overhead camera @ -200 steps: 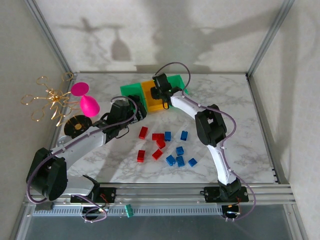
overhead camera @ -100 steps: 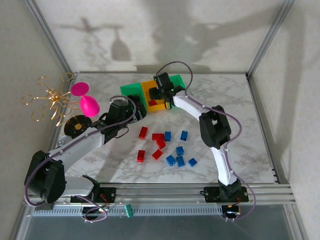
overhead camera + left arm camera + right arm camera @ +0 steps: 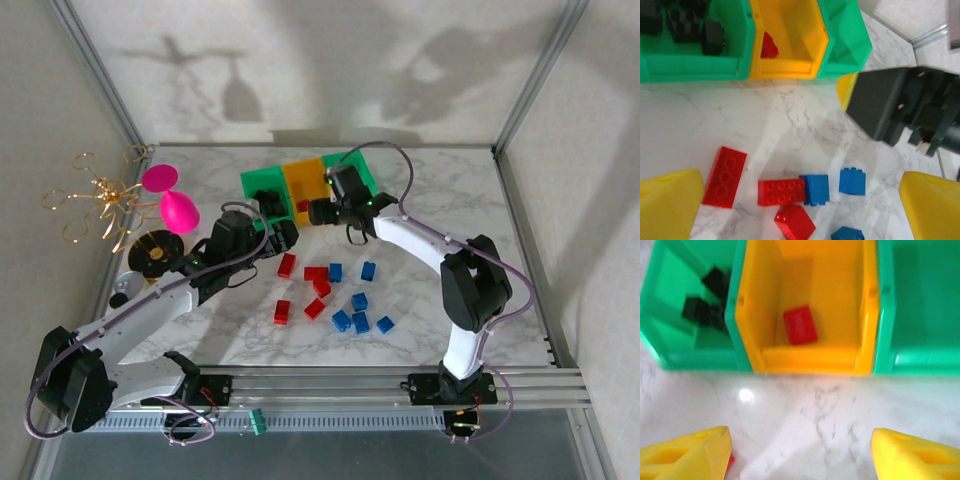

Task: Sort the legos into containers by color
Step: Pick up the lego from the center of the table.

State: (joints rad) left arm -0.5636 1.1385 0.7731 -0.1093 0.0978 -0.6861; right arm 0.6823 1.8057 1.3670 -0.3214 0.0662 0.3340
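Observation:
The containers stand in a row at the back: a green bin [image 3: 260,186] with black legos [image 3: 686,24], an orange bin [image 3: 304,178] with one red lego [image 3: 800,325], and a green bin [image 3: 357,168] with nothing in it. Red legos [image 3: 316,273] and blue legos [image 3: 360,322] lie loose mid-table. My right gripper [image 3: 318,212] hangs open just in front of the orange bin [image 3: 805,357], with only bare table between its yellow fingers [image 3: 687,455]. My left gripper [image 3: 283,233] is wide open above red bricks [image 3: 781,192] and a blue brick [image 3: 815,189], holding nothing.
At the left of the table stand a pink goblet toy [image 3: 172,200], a gold wire ornament [image 3: 100,205] and a black-and-gold disc [image 3: 150,252]. The right arm's dark wrist [image 3: 900,107] crosses the left wrist view near the bins. Frame posts rise at the back corners.
My right gripper opened and drew back from over the orange bin toward the near side; the red lego now lies in that bin. The left arm shifted slightly back.

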